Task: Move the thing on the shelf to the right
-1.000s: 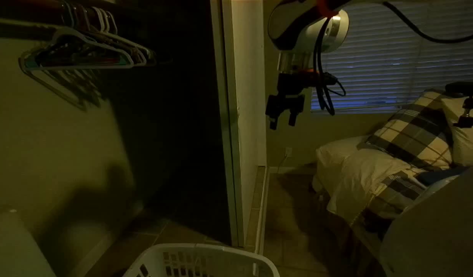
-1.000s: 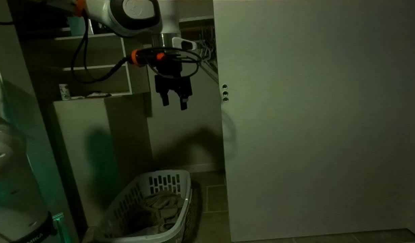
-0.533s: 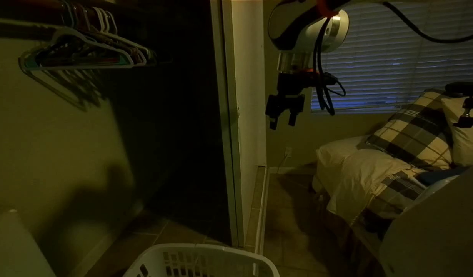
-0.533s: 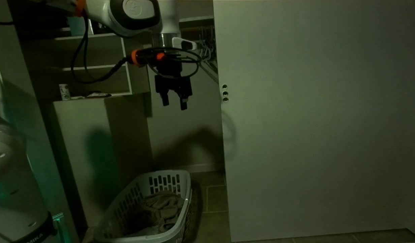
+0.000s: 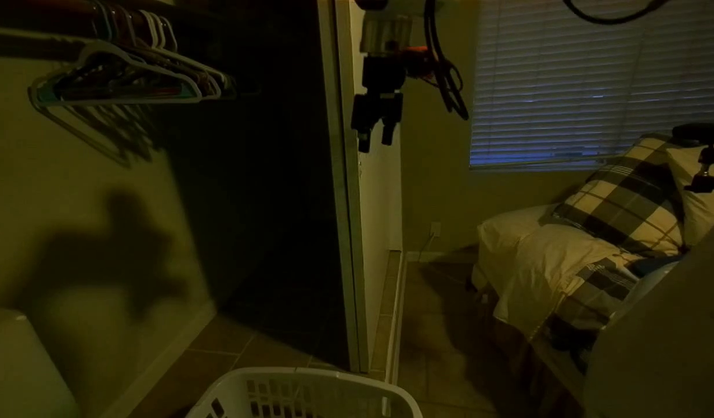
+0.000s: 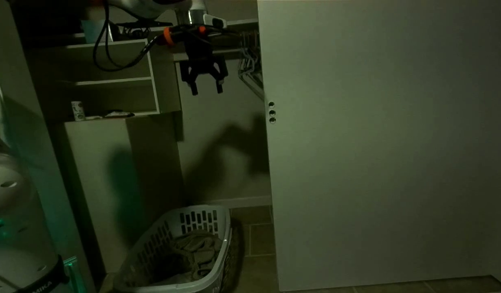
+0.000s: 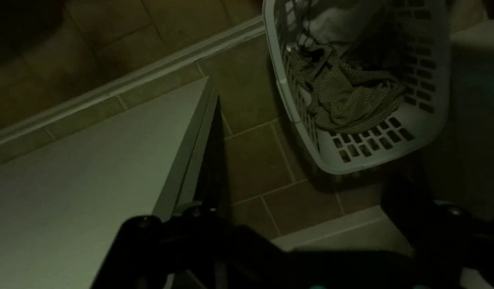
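A white patterned can [image 6: 77,110] stands upright on the lowest shelf [image 6: 146,113] of the closet unit, at its left end, in an exterior view. A flat dark thing [image 6: 119,114] lies right of it on the same shelf. Which thing the task means, I cannot tell. My gripper [image 6: 207,90] hangs pointing down, right of the shelf unit, open with nothing between its fingers. It also shows open in an exterior view [image 5: 375,144] by the sliding door's edge. In the wrist view the dark jaws are spread apart at the bottom; the shelf things are out of view there.
A white sliding door [image 6: 376,142] stands right of the gripper. Hangers [image 6: 250,67] hang behind it. A laundry basket [image 7: 331,168] with cloth stands on the floor below. A teal box [image 6: 93,31] and a dark item [image 6: 136,30] sit on the top shelf. A bed [image 5: 531,249] stands beyond.
My gripper has risen in both exterior views and shifted left in one, within the last half second. The dark item on the top shelf shows now. The things on the lowest shelf have not moved.
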Robot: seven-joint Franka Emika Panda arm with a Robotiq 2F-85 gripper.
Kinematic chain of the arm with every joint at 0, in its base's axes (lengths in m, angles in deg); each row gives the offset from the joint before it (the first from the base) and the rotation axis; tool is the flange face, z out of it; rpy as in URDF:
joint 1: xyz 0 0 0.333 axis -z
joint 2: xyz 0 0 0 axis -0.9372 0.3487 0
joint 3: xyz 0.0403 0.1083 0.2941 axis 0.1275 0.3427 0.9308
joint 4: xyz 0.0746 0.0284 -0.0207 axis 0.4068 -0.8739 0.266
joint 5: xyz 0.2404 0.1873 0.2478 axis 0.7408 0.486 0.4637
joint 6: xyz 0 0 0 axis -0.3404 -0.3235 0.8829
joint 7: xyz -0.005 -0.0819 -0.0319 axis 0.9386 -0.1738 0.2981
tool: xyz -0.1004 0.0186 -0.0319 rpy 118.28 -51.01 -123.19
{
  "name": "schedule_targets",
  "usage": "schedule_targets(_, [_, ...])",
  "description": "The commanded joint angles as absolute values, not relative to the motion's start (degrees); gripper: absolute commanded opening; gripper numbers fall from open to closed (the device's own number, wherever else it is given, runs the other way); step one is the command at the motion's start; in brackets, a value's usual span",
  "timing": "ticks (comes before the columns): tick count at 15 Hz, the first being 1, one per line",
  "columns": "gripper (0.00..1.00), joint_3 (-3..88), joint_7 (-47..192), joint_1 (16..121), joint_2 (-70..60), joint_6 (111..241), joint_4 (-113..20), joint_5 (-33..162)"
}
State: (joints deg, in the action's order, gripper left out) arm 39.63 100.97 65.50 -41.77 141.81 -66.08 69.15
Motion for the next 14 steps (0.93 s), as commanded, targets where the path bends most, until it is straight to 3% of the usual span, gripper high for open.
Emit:
schedule_targets(1, [1.0, 40.76, 101.38, 65.96, -40.9, 140.35, -64.18, 69.5])
schedule_targets(10, [1.0, 41.2, 107.17, 63.54, -41.81, 138.9, -65.19, 73.75])
schedule_targets(14, [1.0, 47.32, 107.73, 58.9, -47.0, 133.02, -69.38, 76.75])
